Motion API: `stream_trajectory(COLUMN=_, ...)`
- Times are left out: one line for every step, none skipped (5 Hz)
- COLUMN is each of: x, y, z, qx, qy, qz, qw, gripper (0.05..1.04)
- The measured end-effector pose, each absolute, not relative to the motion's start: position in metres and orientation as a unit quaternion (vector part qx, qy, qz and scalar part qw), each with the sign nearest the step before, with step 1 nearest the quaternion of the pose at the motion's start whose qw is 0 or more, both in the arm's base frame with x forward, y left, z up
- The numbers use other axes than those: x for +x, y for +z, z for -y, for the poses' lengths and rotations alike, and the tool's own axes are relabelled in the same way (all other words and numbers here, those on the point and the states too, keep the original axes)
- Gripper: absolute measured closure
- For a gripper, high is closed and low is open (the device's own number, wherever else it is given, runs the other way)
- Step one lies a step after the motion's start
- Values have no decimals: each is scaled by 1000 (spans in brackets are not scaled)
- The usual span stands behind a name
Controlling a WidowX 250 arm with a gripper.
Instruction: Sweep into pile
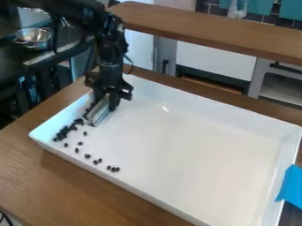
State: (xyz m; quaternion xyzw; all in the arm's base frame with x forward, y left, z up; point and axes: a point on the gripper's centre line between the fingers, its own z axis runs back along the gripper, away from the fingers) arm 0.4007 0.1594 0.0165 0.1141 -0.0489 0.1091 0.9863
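Brown table, apparently wood; shallow white tray lying flat on top.

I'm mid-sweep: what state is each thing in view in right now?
Gripper: low over the tray's left end, closed on the sweeping tool.
Sweeping tool: held tilted, lower end down among the pieces.
Dark pieces: partly bunched, others scattered.
White tray: flat on the table, mostly bare.
Blue tape: over the tray's right rim.
Metal bowl: upright.
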Motion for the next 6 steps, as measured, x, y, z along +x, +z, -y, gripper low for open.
stream_trajectory(x=389, y=16, z=-145, qx=86, qy=111, qz=39, qw=989, gripper=703)
stream_trajectory(x=375, y=21, z=-115, qx=1, qy=120, qz=7, qw=993, gripper=703)
stream_trajectory(x=358, y=47, z=-80, qx=-57, qy=116, qz=11, qw=992, gripper=703)
stream_trajectory(x=340, y=59, z=-44, qx=-68, qy=96, qz=22, qw=993, gripper=703)
stream_trajectory(x=331, y=47, z=-20, qx=-60, qy=88, qz=23, qw=994, gripper=703)
stream_trajectory(x=326, y=30, z=-4, qx=-43, qy=84, qz=37, qw=995, gripper=703)
